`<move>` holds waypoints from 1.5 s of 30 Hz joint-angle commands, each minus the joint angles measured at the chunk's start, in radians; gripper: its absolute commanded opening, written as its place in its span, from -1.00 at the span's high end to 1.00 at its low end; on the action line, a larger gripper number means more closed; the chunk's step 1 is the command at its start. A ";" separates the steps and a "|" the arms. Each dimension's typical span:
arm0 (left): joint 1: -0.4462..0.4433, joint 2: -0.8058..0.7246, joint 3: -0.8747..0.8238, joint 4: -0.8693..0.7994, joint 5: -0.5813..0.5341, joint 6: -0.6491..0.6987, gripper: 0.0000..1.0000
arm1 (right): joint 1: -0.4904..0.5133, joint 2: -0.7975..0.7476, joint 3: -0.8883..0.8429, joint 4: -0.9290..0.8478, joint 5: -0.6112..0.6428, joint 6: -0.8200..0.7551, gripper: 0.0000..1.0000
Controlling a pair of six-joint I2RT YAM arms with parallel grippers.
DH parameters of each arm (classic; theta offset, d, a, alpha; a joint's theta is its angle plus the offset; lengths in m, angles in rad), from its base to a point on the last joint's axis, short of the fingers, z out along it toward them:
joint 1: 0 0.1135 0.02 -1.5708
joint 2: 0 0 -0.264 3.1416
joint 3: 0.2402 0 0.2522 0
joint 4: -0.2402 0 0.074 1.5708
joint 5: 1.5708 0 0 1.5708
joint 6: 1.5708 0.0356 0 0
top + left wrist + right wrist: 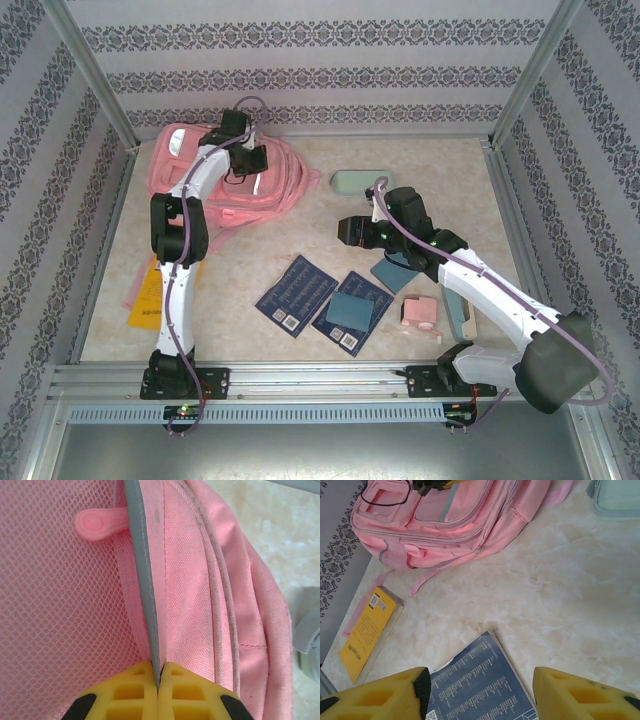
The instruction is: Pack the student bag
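The student bag (175, 178), large and pink, lies at the far left of the table; the right wrist view has it at the top (470, 515). My left gripper (247, 152) is down on its top. Its yellow fingers (159, 674) are shut on a grey stripe (145, 580) that runs between the pink mesh and the pink fabric. A pink zip pull (97, 525) lies on the mesh beyond. My right gripper (350, 232) hovers mid-table, open, its fingertips (422, 682) apart above a dark blue book (480, 690) with nothing between them.
A yellow book (150, 297) lies on a pink strap of the bag at the left edge. Two dark blue books (297, 295) sit front centre, one bearing a teal notebook (351, 309). A pale-green case (360, 182) lies beyond the right arm. A small pink box (420, 315) is at the front right.
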 commanded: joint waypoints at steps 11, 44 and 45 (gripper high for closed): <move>-0.079 -0.253 0.087 -0.155 0.073 0.160 1.00 | -0.092 -0.112 0.013 -0.115 0.146 0.011 -0.02; -0.538 -0.863 -0.883 0.233 -0.063 0.920 0.57 | -0.297 -0.135 -0.183 -0.019 -0.055 0.189 -0.47; -0.538 -0.887 -0.916 0.301 -0.119 0.830 0.10 | -0.289 -0.116 -0.168 -0.032 -0.049 0.176 -0.46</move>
